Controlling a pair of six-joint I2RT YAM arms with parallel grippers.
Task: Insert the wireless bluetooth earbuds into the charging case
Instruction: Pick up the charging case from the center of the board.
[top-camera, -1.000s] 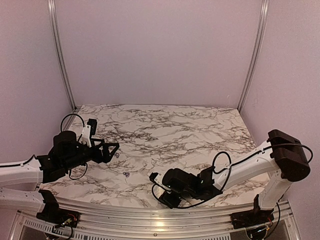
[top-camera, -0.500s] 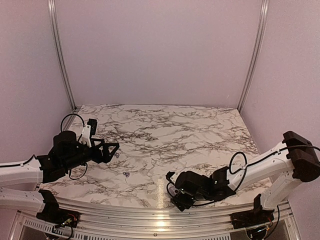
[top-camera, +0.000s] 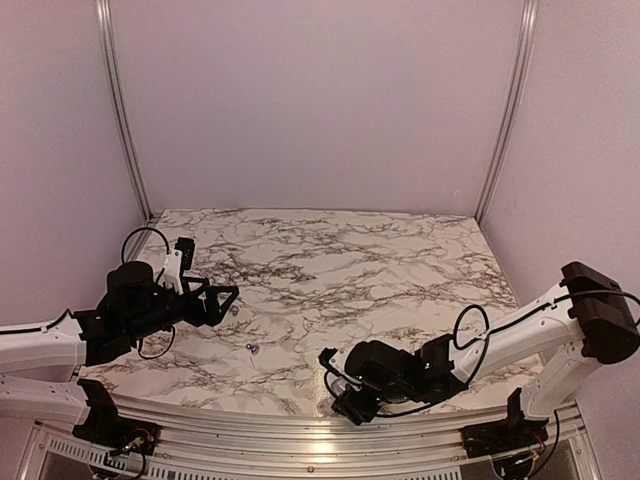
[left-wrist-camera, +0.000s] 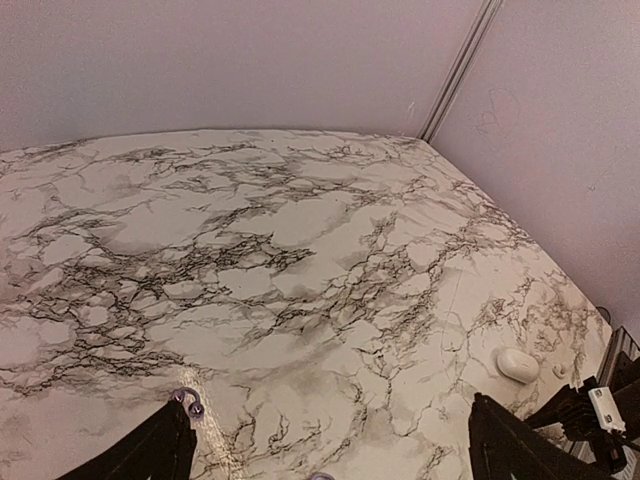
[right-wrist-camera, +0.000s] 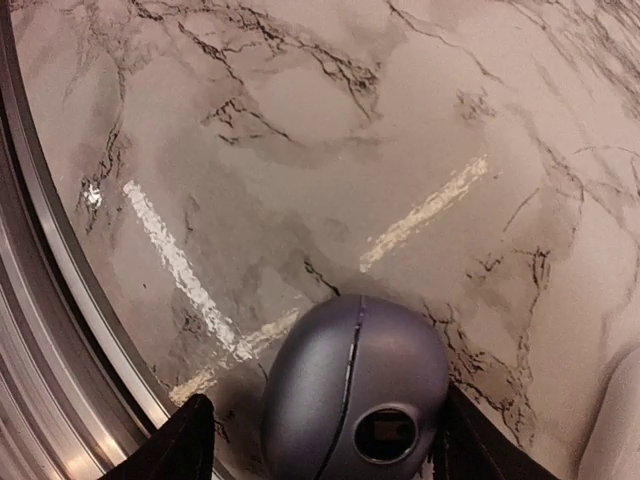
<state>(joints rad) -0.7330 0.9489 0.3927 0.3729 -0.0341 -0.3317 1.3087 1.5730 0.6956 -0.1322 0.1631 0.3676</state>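
Note:
The charging case (right-wrist-camera: 352, 392) lies on the marble table (top-camera: 330, 270) between my right gripper's (right-wrist-camera: 325, 445) open fingers. It looks grey in shadow there, with a seam and a small port facing the camera. The right finger (right-wrist-camera: 462, 440) touches it; the left finger (right-wrist-camera: 188, 442) stands apart. In the left wrist view the white pebble is another object. One tiny earbud (left-wrist-camera: 188, 402) lies by my left gripper's (left-wrist-camera: 335, 455) left fingertip, another (left-wrist-camera: 322, 476) at the bottom edge. In the top view one bud (top-camera: 252, 348) shows between the arms. The left gripper (top-camera: 222, 298) is open and empty.
The metal rail (right-wrist-camera: 30, 300) of the table's near edge runs close beside the right gripper (top-camera: 338, 392) and the case. Lavender walls and two aluminium posts (top-camera: 120, 120) close off the back and sides.
The right gripper slid right along the near edge, then came back a little to the left. The left arm has not moved.

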